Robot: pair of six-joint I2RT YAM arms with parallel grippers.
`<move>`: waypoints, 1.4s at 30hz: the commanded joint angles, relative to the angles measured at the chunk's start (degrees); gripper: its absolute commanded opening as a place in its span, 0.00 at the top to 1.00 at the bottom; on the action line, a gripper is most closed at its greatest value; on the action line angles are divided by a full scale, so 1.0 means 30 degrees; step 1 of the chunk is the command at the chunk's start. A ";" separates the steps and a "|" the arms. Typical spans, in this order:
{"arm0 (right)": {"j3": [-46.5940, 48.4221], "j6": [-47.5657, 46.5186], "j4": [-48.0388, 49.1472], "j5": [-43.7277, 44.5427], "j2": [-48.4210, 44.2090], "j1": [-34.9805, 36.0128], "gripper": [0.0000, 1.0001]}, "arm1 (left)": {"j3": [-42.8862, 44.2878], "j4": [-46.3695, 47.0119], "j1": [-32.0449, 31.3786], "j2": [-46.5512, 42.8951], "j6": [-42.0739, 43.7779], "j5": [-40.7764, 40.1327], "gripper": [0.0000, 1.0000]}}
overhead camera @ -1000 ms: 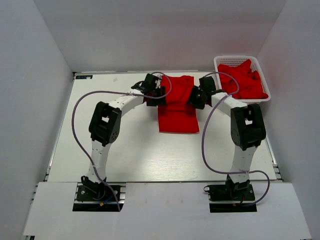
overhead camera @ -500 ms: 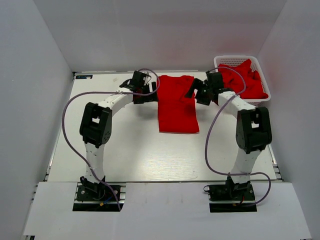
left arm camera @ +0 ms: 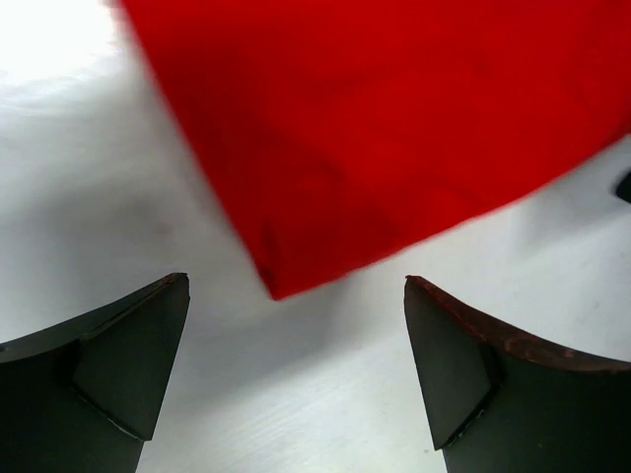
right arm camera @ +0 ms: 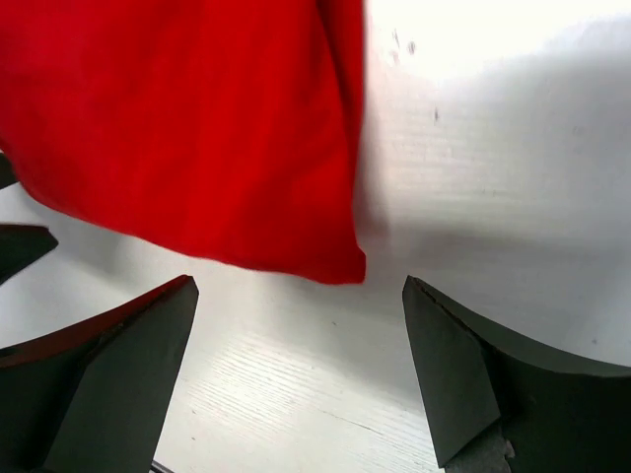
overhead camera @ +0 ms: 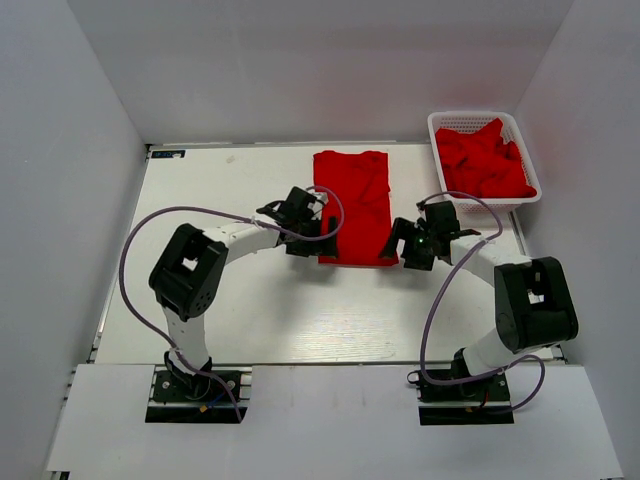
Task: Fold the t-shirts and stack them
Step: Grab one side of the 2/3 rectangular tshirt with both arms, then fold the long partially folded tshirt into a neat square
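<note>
— Looking for the folded red t-shirt (overhead camera: 352, 205): where?
— Spread flat on the white table (overhead camera: 230, 300), toward the far edge, folded to a long narrow rectangle, short side facing the arms.
— And other shirts?
— Heaped as a red pile of t-shirts (overhead camera: 485, 165) inside the white basket (overhead camera: 436, 125), at the far right corner, apart from the folded one.
— And the left gripper (left arm camera: 296, 288)?
— Released, jaws spread wide, holding nothing. Placed low at the near left corner of the shirt, framing that corner between the jaws.
— And the right gripper (right arm camera: 299, 283)?
— Released as well, wide apart, gripping nothing. Placed at the near right corner, framing the hem there between the jaws.
</note>
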 commanded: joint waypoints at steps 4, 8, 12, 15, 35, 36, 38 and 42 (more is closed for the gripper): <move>-0.0494 -0.0485 0.1584 -0.1099 0.0112 -0.0068 0.10 | -0.0033 0.0460 -0.0649 -0.0194 -0.0223 0.0353 0.00; -0.0787 -0.0514 0.2256 -0.0924 0.0495 -0.0068 0.10 | -0.0209 0.0458 -0.0649 0.0506 -0.0223 0.0148 0.13; -0.0612 -0.0485 0.2259 -0.0835 0.0993 -0.0068 0.10 | 0.0172 0.0253 -0.0649 0.1154 0.0156 0.0148 0.29; -0.0582 -0.0455 0.2317 -0.0719 0.1491 -0.0069 0.10 | 0.0172 0.0253 -0.0649 0.1535 0.0158 0.0148 0.36; -0.5648 -0.0192 -0.2763 -0.2212 -0.6616 0.0224 1.00 | -0.5302 -0.1474 -0.2581 -0.4319 -0.1040 0.2870 1.00; -0.6056 -0.0163 -0.3476 -0.2212 -0.7290 0.0196 1.00 | -0.5625 -0.1765 -0.2989 -0.4818 -0.1275 0.3453 1.00; -0.6207 0.0072 -0.6391 -0.2300 -1.0366 0.0254 1.00 | -0.5834 -0.3309 -0.3401 -0.6079 -0.1277 0.3664 1.00; -0.5069 0.0072 -1.0446 -0.2096 -1.4558 0.0312 1.00 | -0.4899 -0.5984 -0.4192 -0.7457 -0.1277 0.4565 1.00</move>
